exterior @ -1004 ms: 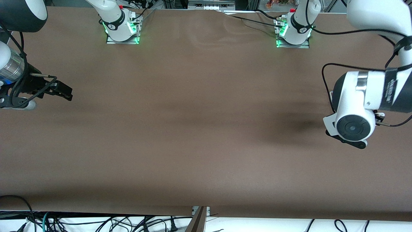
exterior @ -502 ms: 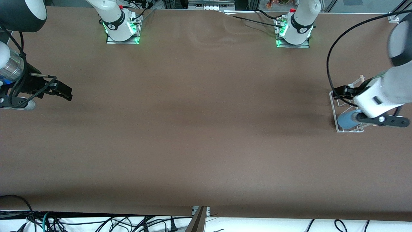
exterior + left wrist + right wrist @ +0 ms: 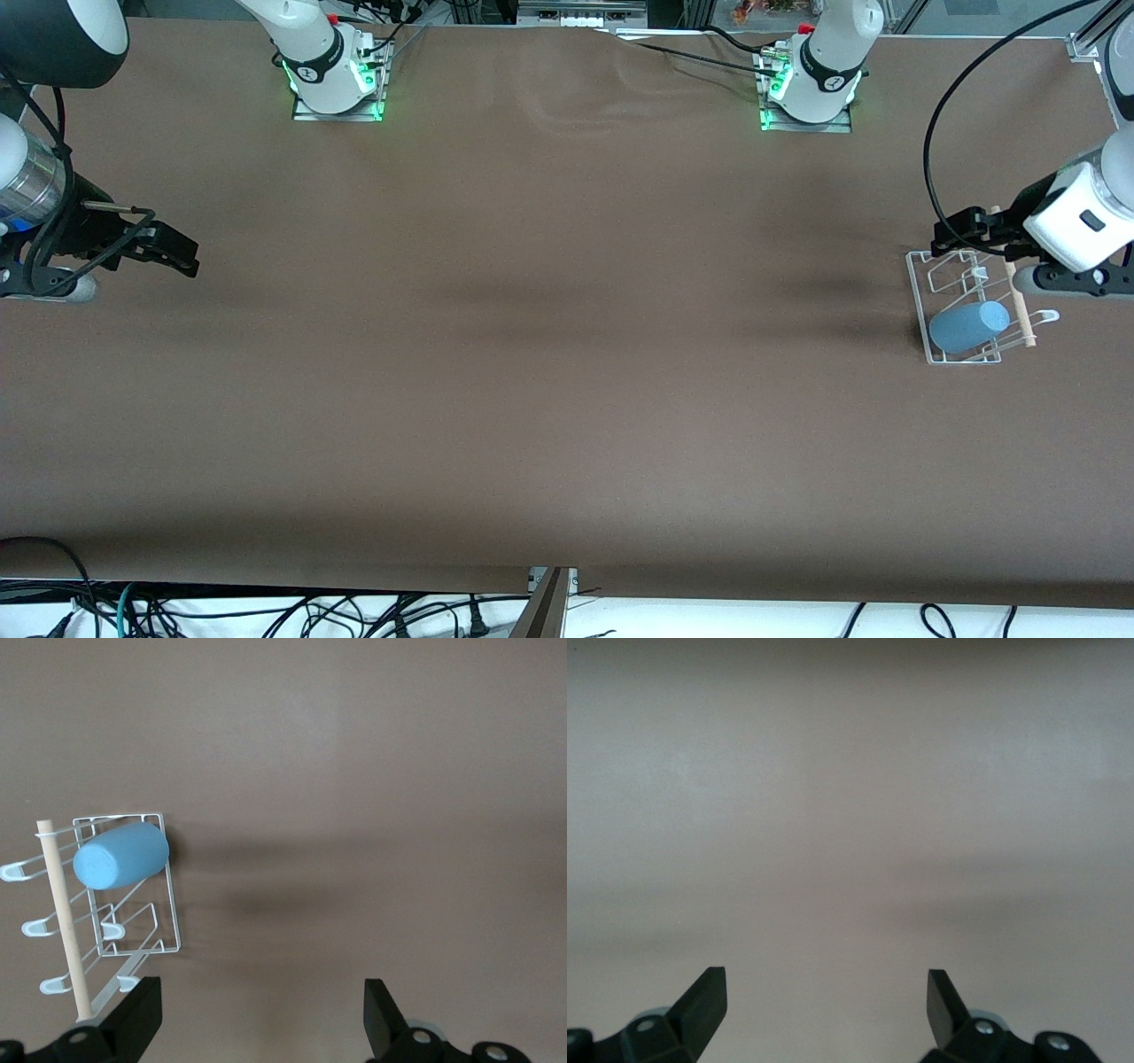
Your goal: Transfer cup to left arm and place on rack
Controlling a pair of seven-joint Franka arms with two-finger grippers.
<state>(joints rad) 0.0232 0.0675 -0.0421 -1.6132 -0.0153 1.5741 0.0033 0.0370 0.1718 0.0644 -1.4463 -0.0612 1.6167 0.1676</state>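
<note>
The light-blue cup [image 3: 968, 325] lies on its side on the white wire rack [image 3: 921, 266], at the rack's end nearer the front camera, beside the wooden dowel [image 3: 1019, 310]. My left gripper [image 3: 974, 235] is open and empty, up in the air over the rack's farther end, apart from the cup. In the left wrist view the cup [image 3: 121, 855] rests on the rack [image 3: 170, 904] and the left gripper [image 3: 261, 1010] holds nothing. My right gripper [image 3: 182, 252] waits open and empty at the right arm's end of the table; it also shows in the right wrist view [image 3: 824, 992].
The brown table cover [image 3: 549, 354] carries only the rack and cup. The two arm bases [image 3: 337, 75] [image 3: 811, 84] stand along the edge farthest from the front camera. Cables hang below the nearest edge.
The left arm has swung off the rack and lifted away from the cup, which stays lying on the rack. The right arm has not moved.
</note>
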